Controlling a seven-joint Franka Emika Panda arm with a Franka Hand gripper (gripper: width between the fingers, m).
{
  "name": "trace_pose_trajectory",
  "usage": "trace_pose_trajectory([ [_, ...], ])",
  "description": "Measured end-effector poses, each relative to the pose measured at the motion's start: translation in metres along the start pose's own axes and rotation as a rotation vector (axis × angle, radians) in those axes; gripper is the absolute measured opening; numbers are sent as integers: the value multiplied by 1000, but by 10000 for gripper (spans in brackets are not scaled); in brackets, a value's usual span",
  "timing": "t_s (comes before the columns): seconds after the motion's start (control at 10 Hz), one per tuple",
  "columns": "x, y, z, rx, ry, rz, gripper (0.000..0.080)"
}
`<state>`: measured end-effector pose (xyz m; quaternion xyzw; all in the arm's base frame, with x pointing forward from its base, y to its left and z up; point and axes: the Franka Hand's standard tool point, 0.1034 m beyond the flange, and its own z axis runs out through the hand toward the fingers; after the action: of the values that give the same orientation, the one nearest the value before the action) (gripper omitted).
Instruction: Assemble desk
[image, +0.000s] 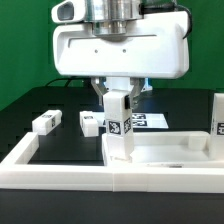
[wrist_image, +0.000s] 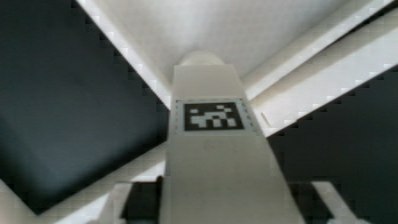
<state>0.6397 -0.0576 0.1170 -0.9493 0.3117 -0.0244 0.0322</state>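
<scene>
In the exterior view my gripper (image: 116, 97) hangs over the table's front middle, shut on a white desk leg (image: 119, 125). The leg stands upright with a black-and-white tag facing the camera. Its lower end reaches the near corner of the white tabletop panel (image: 170, 150), towards the exterior view's left. Whether it touches the panel I cannot tell. The wrist view looks down the same leg (wrist_image: 217, 150), whose tag (wrist_image: 214, 115) shows. My gripper (wrist_image: 221, 205) has a dark finger pad (wrist_image: 139, 200) against the leg's side.
Two loose legs (image: 45, 122) (image: 90, 122) lie on the black surface at the exterior view's left. Another tagged leg (image: 218, 115) stands at the right edge. The marker board (image: 152, 121) lies behind. A long white rim (image: 60, 172) runs along the front.
</scene>
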Motion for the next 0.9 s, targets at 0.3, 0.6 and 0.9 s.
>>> trace_pose_trajectory([
  [0.3, -1, 3, 1, 12, 42, 362, 288],
  [0.6, -2, 5, 0, 1, 47, 601, 288],
  [0.9, -3, 4, 1, -1, 47, 536, 533],
])
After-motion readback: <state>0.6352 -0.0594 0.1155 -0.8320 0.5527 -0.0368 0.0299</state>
